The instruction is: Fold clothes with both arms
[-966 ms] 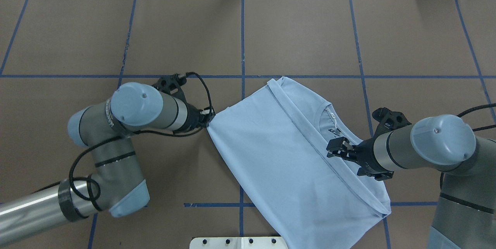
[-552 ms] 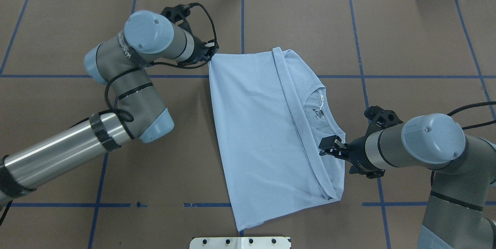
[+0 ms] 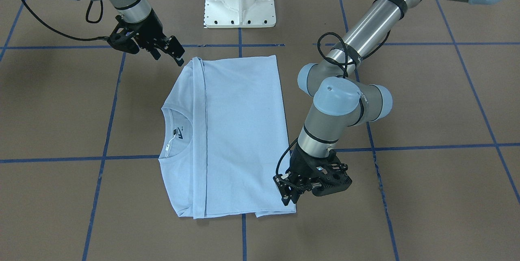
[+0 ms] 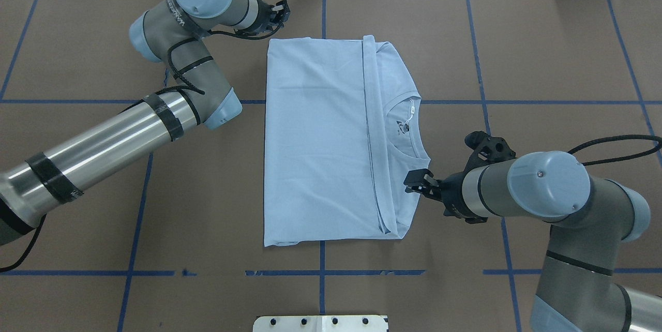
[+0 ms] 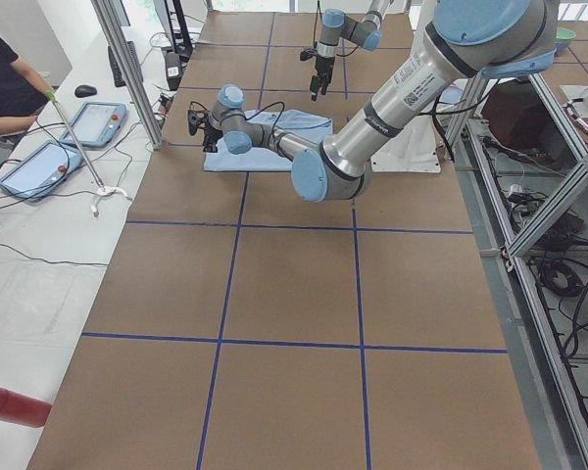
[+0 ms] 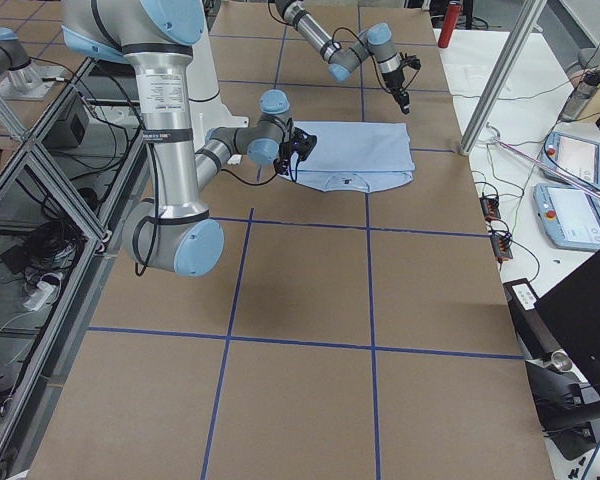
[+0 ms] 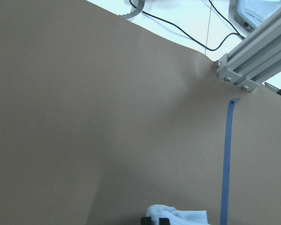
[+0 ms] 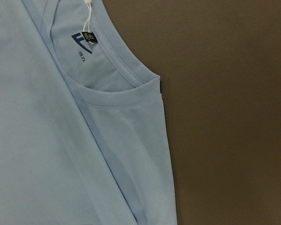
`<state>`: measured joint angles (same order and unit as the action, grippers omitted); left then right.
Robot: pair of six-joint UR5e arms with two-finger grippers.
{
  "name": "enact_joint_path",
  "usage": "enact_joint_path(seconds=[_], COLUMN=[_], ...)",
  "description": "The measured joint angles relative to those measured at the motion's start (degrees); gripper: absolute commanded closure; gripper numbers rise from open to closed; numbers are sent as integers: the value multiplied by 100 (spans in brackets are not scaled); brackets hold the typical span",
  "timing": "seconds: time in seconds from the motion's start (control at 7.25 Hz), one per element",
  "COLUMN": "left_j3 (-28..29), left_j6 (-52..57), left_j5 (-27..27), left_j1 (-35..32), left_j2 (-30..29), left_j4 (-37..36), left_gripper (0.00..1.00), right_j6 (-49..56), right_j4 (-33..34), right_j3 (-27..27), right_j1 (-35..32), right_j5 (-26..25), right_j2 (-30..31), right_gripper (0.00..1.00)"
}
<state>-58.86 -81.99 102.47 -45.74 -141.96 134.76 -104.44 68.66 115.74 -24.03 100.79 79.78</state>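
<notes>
1. left arm (image 4: 103,140): comes in from the lower left of the overhead view, elbow bent, wrist at the top of the frame, left of centre.
2. left gripper (image 3: 286,196): at the shirt's top left corner in the overhead view. the wrist cam shows a small bunch of pale cloth (image 7: 178,217) below the fingertips at the bottom edge, and the jaws have let go of that corner.
3. shirt (image 4: 315,140): pale blue, lying flat on the brown table (image 4: 543,37) at centre frame, roughly a rectangle. one part is folded over the body, and its hem (image 4: 368,130) runs top to bottom, right of the shirt's middle.
4. collar (image 8: 117,93): shows just right of that hem, with a white tag (image 4: 412,109) and a dark logo (image 8: 84,40) inside it.
5. right gripper (image 4: 415,183): at the shirt's right edge, below the collar, right of centre in the overhead view. jaws are spread apart with nothing between them.
6. right arm (image 4: 548,184): enters from the lower right corner, wrist pointing left toward the shirt.
7. blue tape lines (image 4: 481,102) grid the table. a white base plate (image 4: 320,323) sits at bottom centre.
</notes>
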Motion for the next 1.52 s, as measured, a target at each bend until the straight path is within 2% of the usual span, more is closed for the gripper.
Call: enact_joint_path(seconds=[0.28,0.41,0.55,0.69,0.97,1.52], left_j3=[-1439,-1929,-2137,-2211,-2240,-2250], left_j6=[4,6,10,14,15,2], left_j5=[459,550,583,596,604,599], left_j1=[7,10,12,12,19,32], left_j2=[658,949,1089,1144,1167,1170], left_j4=[-654,-815,-877,-898,-906,-907], left_gripper=[43,43,43,43,42,42], right_j6=[204,709,1455,2256,3388,3967], right_j4=[351,765,1297,1864,2597,2994], right_j3=[-467,-661,-784,-865,-925,-984], right_j1=[230,346,431,483,528,597], right_j5=[-359,-443,-473,-473,-446,-416], right_j2=[-627,-957,-1238,-1462,-1648,-1714], right_gripper=[0,0,0,0,0,0])
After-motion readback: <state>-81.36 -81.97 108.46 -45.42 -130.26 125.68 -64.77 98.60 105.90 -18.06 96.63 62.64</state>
